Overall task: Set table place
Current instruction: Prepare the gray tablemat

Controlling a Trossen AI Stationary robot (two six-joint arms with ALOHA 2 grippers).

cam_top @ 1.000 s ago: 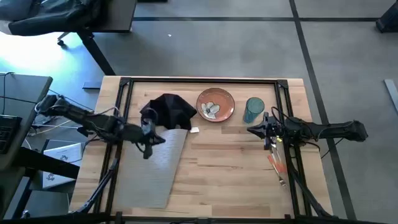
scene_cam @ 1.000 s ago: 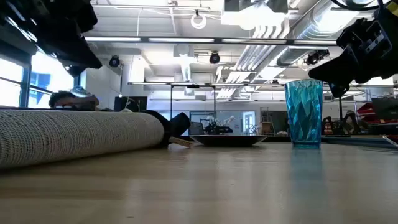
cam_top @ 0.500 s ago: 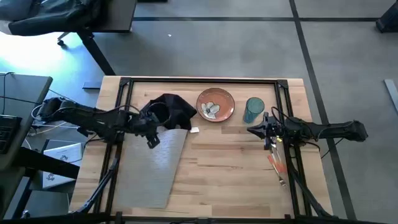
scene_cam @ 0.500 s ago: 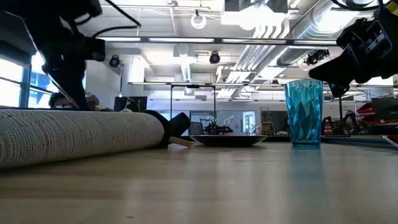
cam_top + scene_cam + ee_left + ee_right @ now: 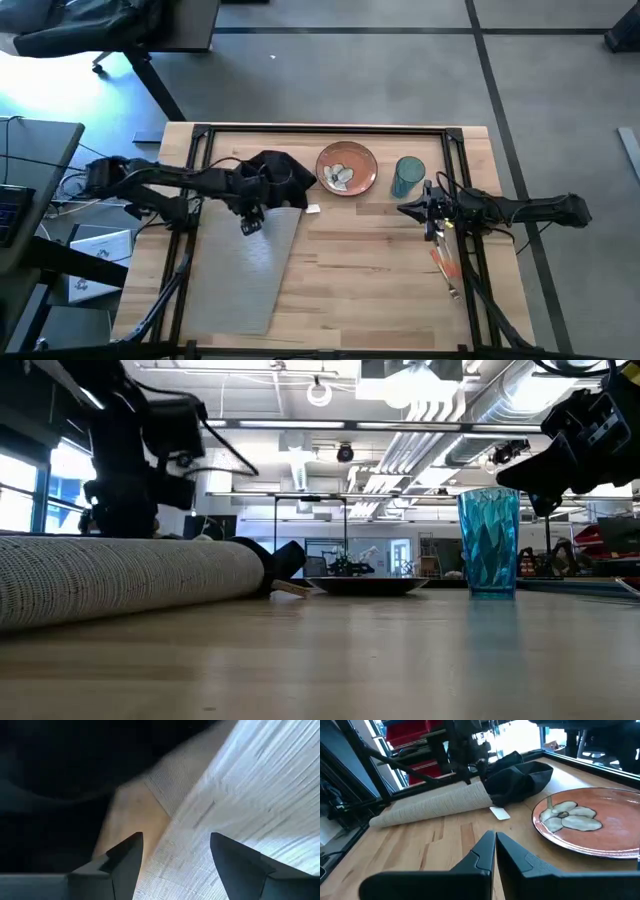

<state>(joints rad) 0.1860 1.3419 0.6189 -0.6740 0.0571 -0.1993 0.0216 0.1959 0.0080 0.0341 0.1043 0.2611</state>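
Since a second ago, the left hand (image 5: 250,224) has moved toward the black napkin (image 5: 277,176); it hangs open over the grey placemat's (image 5: 245,272) far corner. Its one edge is curled up on the worktop (image 5: 370,260). Next, the orange plate (image 5: 347,167) holds nothing, and I cannot see inside the blue cup (image 5: 408,176). On the right, the right hand (image 5: 405,210) is closed, partly hiding the orange-handled cutlery (image 5: 445,267).

On your bench (image 5: 350,260), the placemat (image 5: 245,270) lies left, napkin (image 5: 280,175) behind it; plate (image 5: 347,167), then cup (image 5: 408,175), sit rightward; cutlery (image 5: 445,265) far right.
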